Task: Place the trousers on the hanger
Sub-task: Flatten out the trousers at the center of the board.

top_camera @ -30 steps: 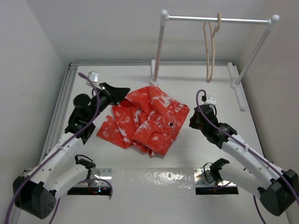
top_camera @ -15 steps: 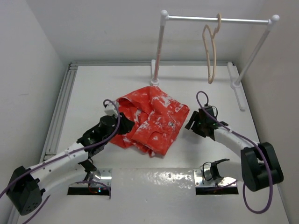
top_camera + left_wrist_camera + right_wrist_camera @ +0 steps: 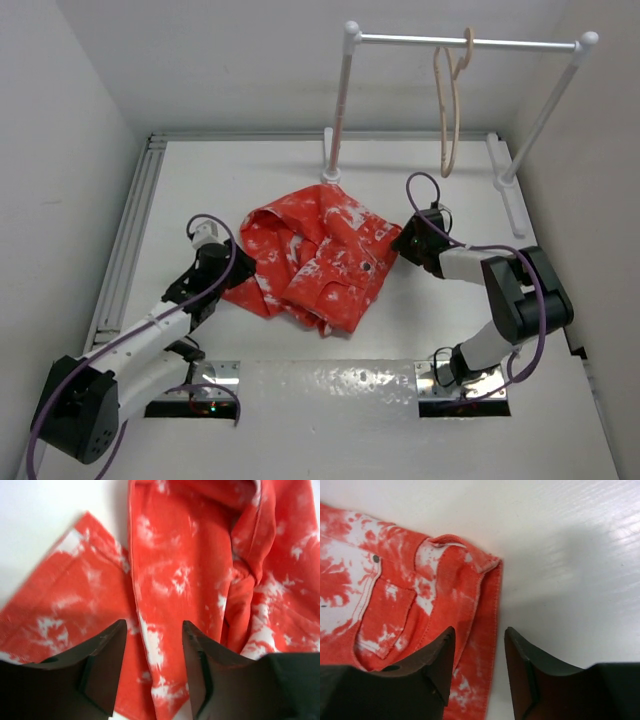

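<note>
The red-orange, white-blotched trousers (image 3: pixel 318 252) lie crumpled mid-table, much larger than the hanger. The pale wooden hanger (image 3: pixel 449 110) hangs by its hook from the white rail at the back right. My left gripper (image 3: pixel 230 283) is low at the trousers' left edge. In the left wrist view it (image 3: pixel 152 627) stands open over a fold of the cloth (image 3: pixel 190 570), gripping nothing. My right gripper (image 3: pixel 403 246) is at the trousers' right edge. In the right wrist view it (image 3: pixel 480 632) is open, with the stitched waist edge (image 3: pixel 487 605) between its jaws.
The white rail (image 3: pixel 500 43) stands on two posts at the back right, their feet on the white table (image 3: pixel 450 320). A grey track (image 3: pixel 130 230) runs along the table's left side. White walls close in on the left, back and right.
Both grippers were shut and now stand open. The left arm came down from the trousers' upper left to their lower left edge. The right gripper closed in on the waist edge.
</note>
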